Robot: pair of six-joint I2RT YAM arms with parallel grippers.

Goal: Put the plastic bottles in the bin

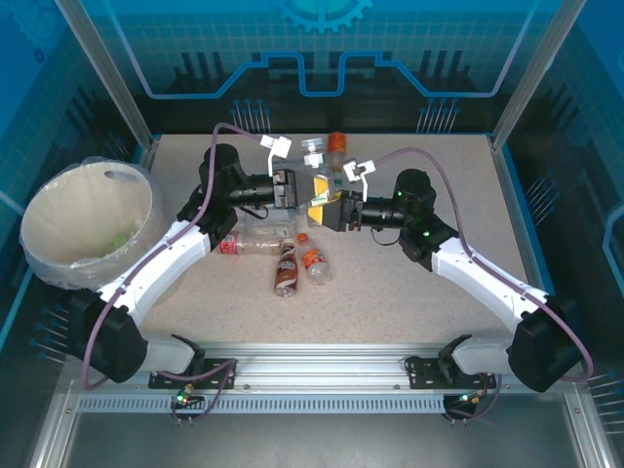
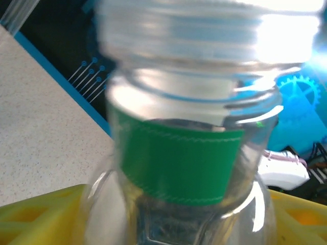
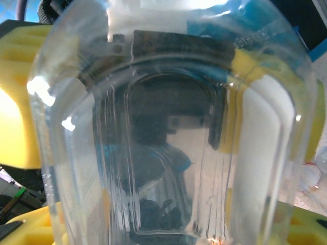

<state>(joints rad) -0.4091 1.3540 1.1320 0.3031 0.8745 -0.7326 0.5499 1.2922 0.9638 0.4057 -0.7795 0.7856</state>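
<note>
Between left fingers (image 2: 36,217): clear bottle (image 2: 179,163) fills gap.
Between right fingers (image 3: 13,127): same bottle.
Beyond fingers: one more bottle (image 1: 314,151), close.
Nearer than fingers: four lying bottles (image 1: 286,265).
Left of fingers: bare table (image 1: 185,156), then bin (image 1: 73,219).

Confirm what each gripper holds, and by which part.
Right gripper holds the clear bottle by its body. Left gripper sits around its neck end, by the green label; whether it grips cannot be told.

Looked like a robotics lab cell to me: aluminium frame posts (image 1: 107,73) stood around a speckled tabletop (image 1: 390,288), blue back panel (image 1: 409,39) had gear and circuit graphics, and a white left arm (image 1: 161,255) and right arm (image 1: 478,278) were bolted to a slotted metal rail (image 1: 322,363).
</note>
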